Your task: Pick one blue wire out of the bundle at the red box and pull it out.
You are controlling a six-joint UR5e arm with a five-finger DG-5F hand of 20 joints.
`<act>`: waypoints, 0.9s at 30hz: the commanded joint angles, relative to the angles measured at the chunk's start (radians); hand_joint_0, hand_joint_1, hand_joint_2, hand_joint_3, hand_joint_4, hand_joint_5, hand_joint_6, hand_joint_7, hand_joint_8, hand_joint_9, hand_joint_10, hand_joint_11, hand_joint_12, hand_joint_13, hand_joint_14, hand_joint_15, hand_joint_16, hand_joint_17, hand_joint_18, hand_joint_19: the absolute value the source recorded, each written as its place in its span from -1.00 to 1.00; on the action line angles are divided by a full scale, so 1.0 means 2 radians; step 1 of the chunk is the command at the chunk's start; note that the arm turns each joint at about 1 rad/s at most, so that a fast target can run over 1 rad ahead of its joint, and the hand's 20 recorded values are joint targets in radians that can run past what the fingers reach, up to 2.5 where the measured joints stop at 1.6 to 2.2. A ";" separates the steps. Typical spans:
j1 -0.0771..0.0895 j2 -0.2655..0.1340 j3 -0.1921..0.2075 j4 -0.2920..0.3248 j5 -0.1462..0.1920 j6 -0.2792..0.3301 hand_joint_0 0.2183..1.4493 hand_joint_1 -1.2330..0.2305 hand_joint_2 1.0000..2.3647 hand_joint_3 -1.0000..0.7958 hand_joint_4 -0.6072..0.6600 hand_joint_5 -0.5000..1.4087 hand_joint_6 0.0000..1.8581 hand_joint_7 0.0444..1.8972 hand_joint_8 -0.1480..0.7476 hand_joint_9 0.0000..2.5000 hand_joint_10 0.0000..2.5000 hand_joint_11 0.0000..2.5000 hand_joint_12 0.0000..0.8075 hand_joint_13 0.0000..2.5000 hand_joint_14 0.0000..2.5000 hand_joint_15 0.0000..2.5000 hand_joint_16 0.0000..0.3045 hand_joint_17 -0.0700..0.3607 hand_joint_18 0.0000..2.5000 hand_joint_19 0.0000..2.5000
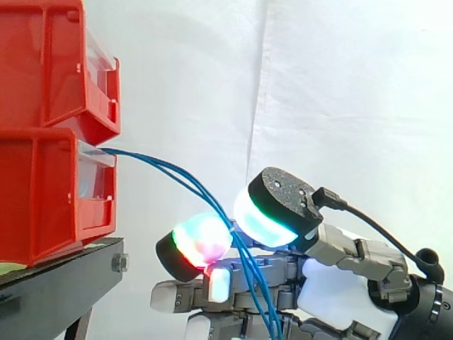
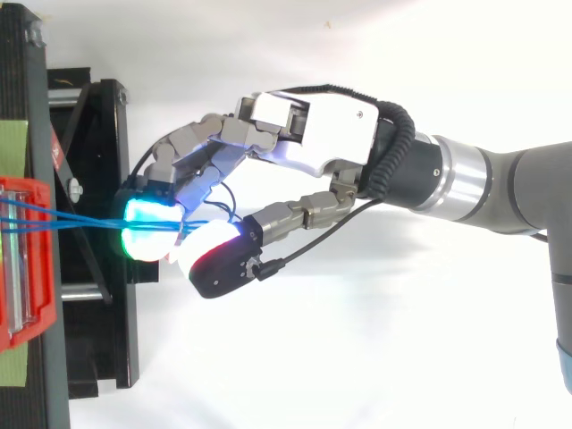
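Looking across from the side, you see the robot hand curled shut, with two of its glowing pads pinching a bundle of thin blue wires between them. You can count at least two strands, possibly three; they run too close together to be sure. Ahead of the fingertips stand two stacked red plastic bins. The wires climb from the pinch to the front of the lower bin, and on the near side they drop past the palm. One black metal stand carries the bins, its edge close ahead of the fingertips. A white curtain hangs behind the robot hand.
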 commanded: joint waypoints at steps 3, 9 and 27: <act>0.000 0.000 0.000 -0.008 0.000 -0.006 -0.47 -0.30 -0.99 -0.27 0.30 -0.64 -0.07 -0.03 -0.01 -0.26 -0.99 -0.47 -0.05 -0.54 -0.99 -0.72 -0.65 -0.12 -0.55 -0.58; 0.000 0.000 0.000 -0.015 0.000 -0.008 -0.47 -0.30 -0.98 -0.26 0.29 -0.64 -0.08 -0.02 -0.01 -0.26 -0.99 -0.47 -0.05 -0.54 -0.99 -0.72 -0.65 -0.12 -0.55 -0.58; -0.003 0.000 0.000 -0.013 0.003 -0.033 -0.45 -0.29 -0.98 -0.26 0.29 -0.64 -0.08 -0.01 -0.02 -0.26 -0.99 -0.46 -0.05 -0.54 -0.99 -0.72 -0.66 -0.13 -0.55 -0.58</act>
